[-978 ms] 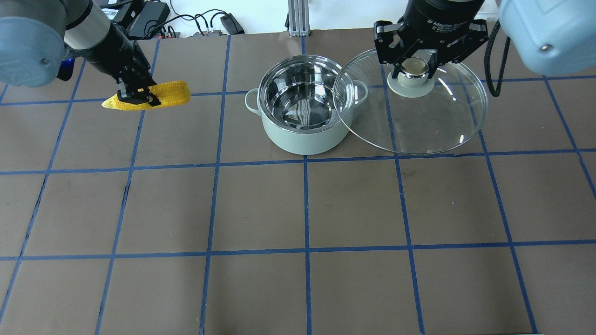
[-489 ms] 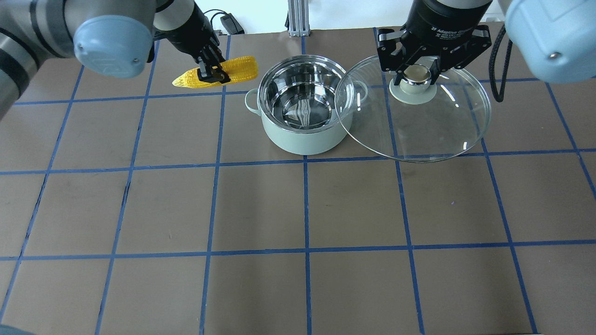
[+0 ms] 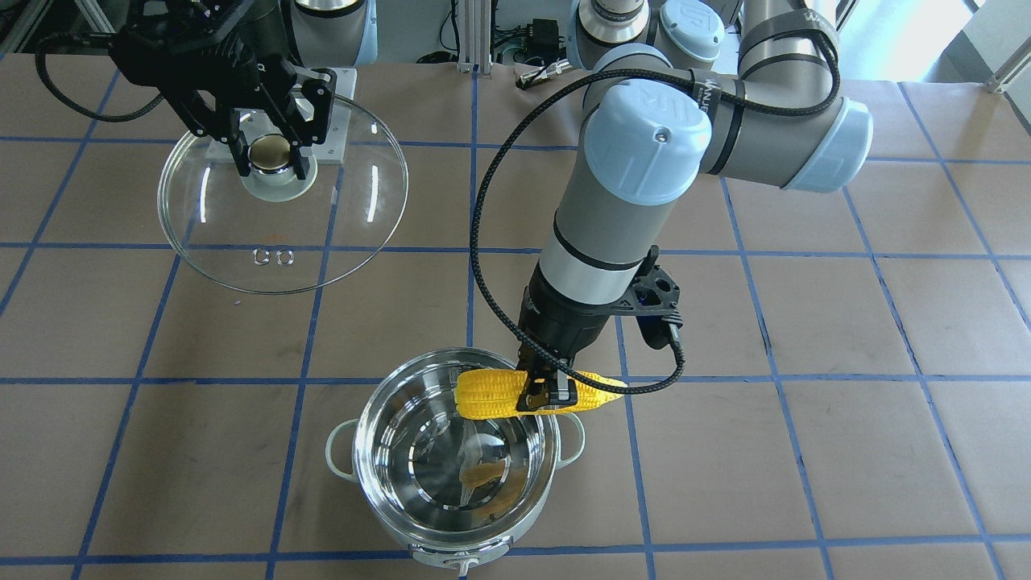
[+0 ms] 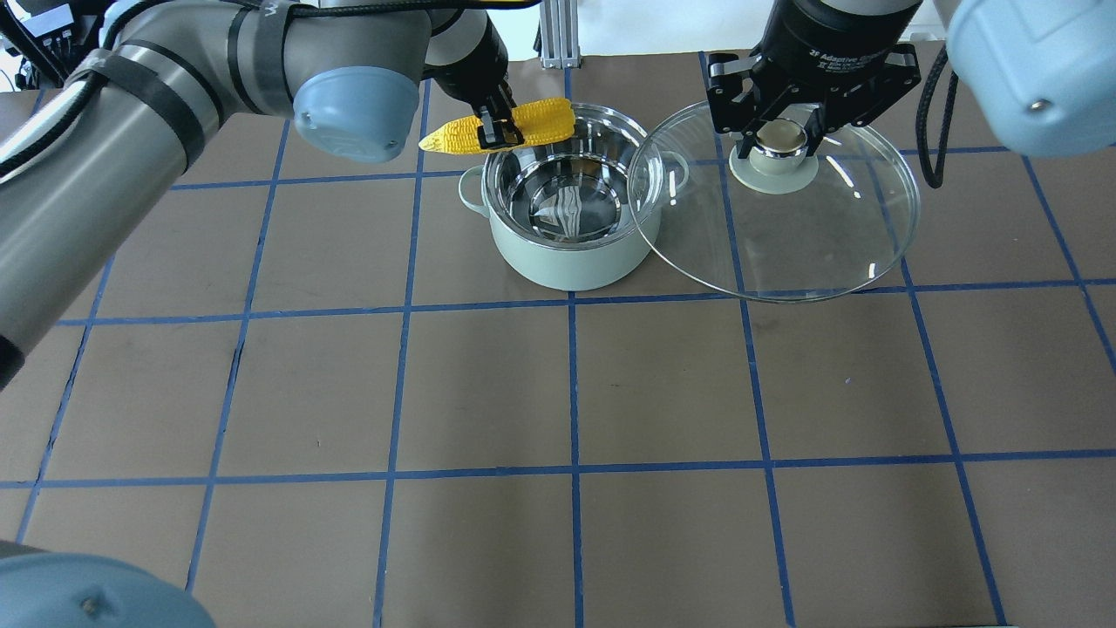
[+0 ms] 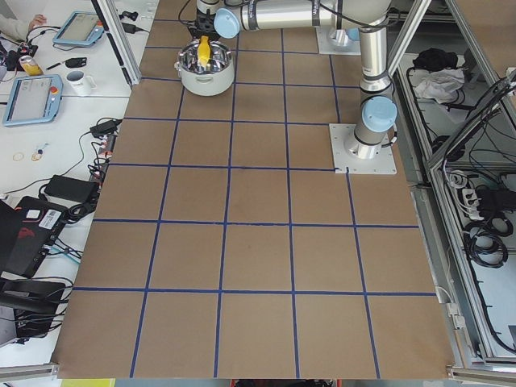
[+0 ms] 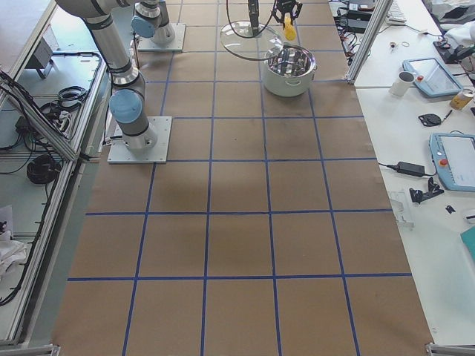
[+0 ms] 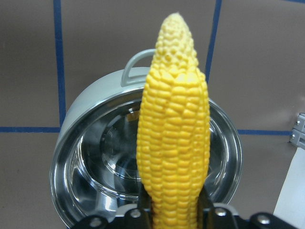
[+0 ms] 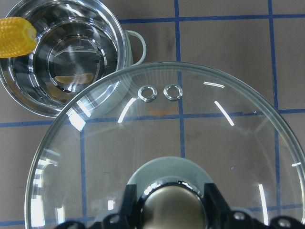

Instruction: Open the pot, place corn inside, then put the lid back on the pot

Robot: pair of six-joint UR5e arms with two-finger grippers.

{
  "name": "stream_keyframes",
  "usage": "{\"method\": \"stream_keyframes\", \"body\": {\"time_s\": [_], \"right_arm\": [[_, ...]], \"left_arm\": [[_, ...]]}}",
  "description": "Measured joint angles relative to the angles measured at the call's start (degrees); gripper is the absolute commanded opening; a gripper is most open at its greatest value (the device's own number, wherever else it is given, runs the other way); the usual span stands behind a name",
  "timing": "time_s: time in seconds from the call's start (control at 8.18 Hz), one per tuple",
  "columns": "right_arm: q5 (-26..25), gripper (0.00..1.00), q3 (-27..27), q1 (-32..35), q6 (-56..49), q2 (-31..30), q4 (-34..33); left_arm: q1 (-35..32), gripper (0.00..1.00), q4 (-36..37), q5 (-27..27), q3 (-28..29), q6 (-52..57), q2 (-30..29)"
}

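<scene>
Corn (image 4: 542,122) hangs level over the far rim of the pot (image 4: 567,262), and we see the left gripper (image 4: 499,135) clamped across its middle, both fingers pressed against the kernels. Its blunt end reaches over the shiny steel opening, while the pointed tip sticks out past the rim on the robot's left. From the left wrist camera we look along the ear toward one loop handle (image 7: 136,64). A yellow reflection shows on the pot's bottom, but the corn itself is above the rim, not inside.

We find the pot uncovered, standing on the brown table (image 4: 663,384) with its blue tape grid. The right gripper (image 4: 779,137) has its fingers closed on either side of the beige-gold knob (image 8: 174,210), and the glass lid (image 4: 785,244) hangs from that grip to the robot's right of the pot. In the overhead view the lid's edge overlaps the pot's right-hand handle. Two small metal vent rings (image 8: 160,92) show through the glass.
</scene>
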Motion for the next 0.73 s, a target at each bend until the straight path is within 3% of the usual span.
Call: {"method": "stream_keyframes", "body": {"time_s": [0.73], "right_arm": [[0.0, 0.43, 0.0, -1.0, -0.3, -0.1, -0.2]], "left_arm": [[-4.2, 0.0, 1.3, -0.5, 4.7, -3.0, -7.3]]}}
